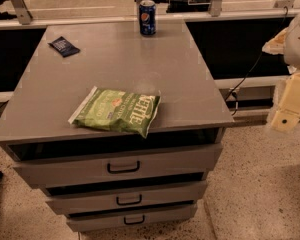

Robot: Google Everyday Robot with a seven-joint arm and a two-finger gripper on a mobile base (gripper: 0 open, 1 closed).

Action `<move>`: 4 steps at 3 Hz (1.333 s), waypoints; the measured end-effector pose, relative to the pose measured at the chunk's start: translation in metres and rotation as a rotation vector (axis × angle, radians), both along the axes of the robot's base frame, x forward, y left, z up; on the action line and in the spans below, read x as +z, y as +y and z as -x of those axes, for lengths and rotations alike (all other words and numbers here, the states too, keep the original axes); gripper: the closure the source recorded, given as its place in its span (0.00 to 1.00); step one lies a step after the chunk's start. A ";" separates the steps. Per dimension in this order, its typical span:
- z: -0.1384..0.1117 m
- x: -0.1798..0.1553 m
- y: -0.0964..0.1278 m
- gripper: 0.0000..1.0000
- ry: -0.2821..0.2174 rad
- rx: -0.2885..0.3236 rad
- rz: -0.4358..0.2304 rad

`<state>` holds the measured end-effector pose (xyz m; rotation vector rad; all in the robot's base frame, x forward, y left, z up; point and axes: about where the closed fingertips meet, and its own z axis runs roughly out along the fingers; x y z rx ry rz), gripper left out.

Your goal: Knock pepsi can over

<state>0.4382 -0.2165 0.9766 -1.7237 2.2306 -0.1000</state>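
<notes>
The pepsi can (pixel 147 17) is a small dark blue can with a silver rim and a round logo. It stands upright at the far edge of the grey cabinet top (pixel 115 64), near the middle. My gripper (pixel 289 106) is at the right edge of the camera view, off the cabinet and higher than its top, far to the right of the can and nearer to me. It is cream-coloured and partly cut off by the frame.
A green chip bag (pixel 117 110) lies flat near the front edge. A flat dark blue packet (pixel 64 46) lies at the far left. The cabinet has three drawers (pixel 123 167) with black handles. A black cable (pixel 245 79) hangs to the right.
</notes>
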 end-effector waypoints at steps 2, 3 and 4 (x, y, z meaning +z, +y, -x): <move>-0.005 0.002 0.001 0.00 -0.010 -0.001 -0.021; -0.045 -0.004 0.019 0.00 -0.038 0.016 -0.107; -0.110 -0.009 0.048 0.00 -0.085 0.031 -0.219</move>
